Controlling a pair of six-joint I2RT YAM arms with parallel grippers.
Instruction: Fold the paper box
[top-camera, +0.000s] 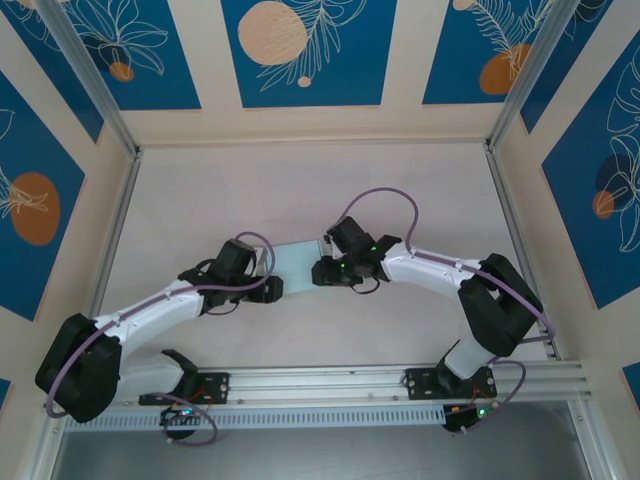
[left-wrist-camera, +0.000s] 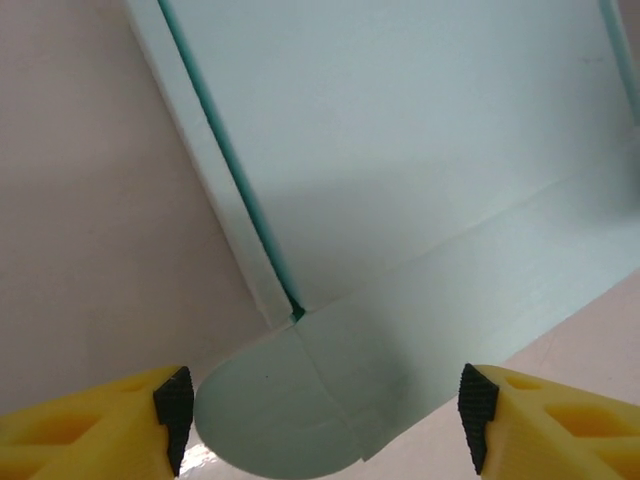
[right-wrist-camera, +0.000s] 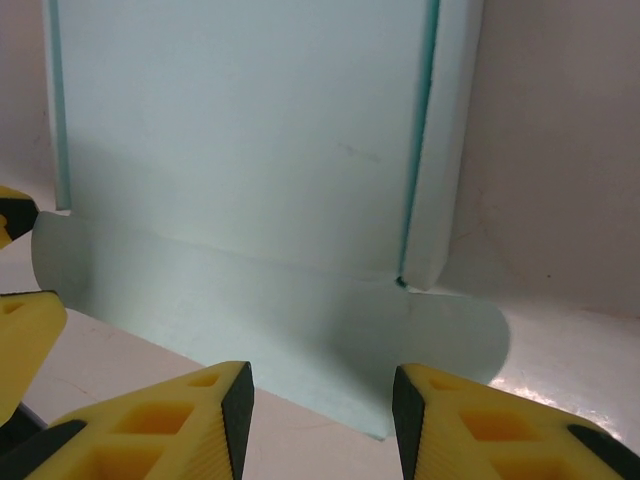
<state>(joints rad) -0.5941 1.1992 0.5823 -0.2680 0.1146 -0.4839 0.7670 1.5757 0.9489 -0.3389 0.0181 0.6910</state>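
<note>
Sidewalls (right-wrist-camera: 445, 150) of paper box (top-camera: 298, 258) look folded, end flaps (right-wrist-camera: 250, 300) flat; left gripper (left-wrist-camera: 320, 415) gapes at nine o'clock, right gripper (right-wrist-camera: 322, 400) part-open at three.

We can read no text, number, brand or sign anywhere. The box (top-camera: 298, 258) is plain pale card, and the wall panels (top-camera: 300, 50) bear drawings of leaves and circles, without lettering.

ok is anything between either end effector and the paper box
Nothing visible does: the paper box lies between the left end effector and right end effector, its ends at their open jaws.
</note>
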